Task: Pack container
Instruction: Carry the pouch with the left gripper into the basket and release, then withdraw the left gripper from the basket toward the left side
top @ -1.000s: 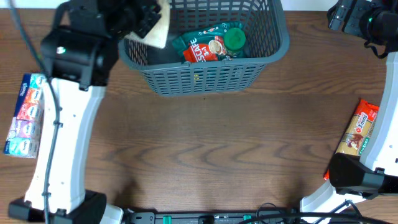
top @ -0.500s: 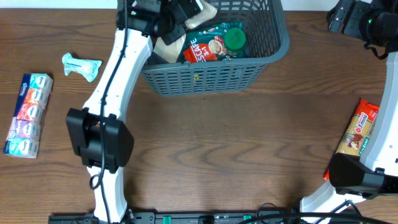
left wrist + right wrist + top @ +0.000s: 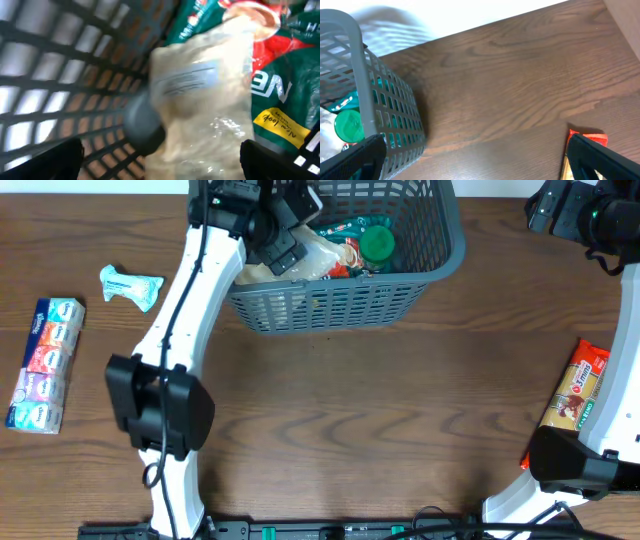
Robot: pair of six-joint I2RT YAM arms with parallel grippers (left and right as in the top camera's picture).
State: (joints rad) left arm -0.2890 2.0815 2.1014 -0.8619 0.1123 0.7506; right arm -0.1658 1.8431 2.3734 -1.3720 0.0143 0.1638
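Observation:
The grey slotted container (image 3: pixel 340 302) stands at the table's back centre. My left gripper (image 3: pixel 292 232) reaches inside it at the left end, jaws wide open. Between and below its fingers lies a clear bag of beige contents (image 3: pixel 210 100), loose on top of a red-and-green coffee pack (image 3: pixel 280 75). The bag (image 3: pixel 318 260) rests beside a green lid (image 3: pixel 377 245). The left fingertips (image 3: pixel 45 162) touch nothing. My right gripper (image 3: pixel 480 162) hangs open over bare wood, to the right of the container (image 3: pixel 367 95).
A multicoloured tissue pack (image 3: pixel 42 365) and a small light-blue wrapped item (image 3: pixel 130 285) lie at the table's left. A long red-and-orange package (image 3: pixel 575 395) lies at the right edge, its corner (image 3: pixel 587 142) showing in the right wrist view.
My left arm swung into the container with the clear bag, then the gripper opened and the bag dropped onto the coffee pack. The right arm has not moved.

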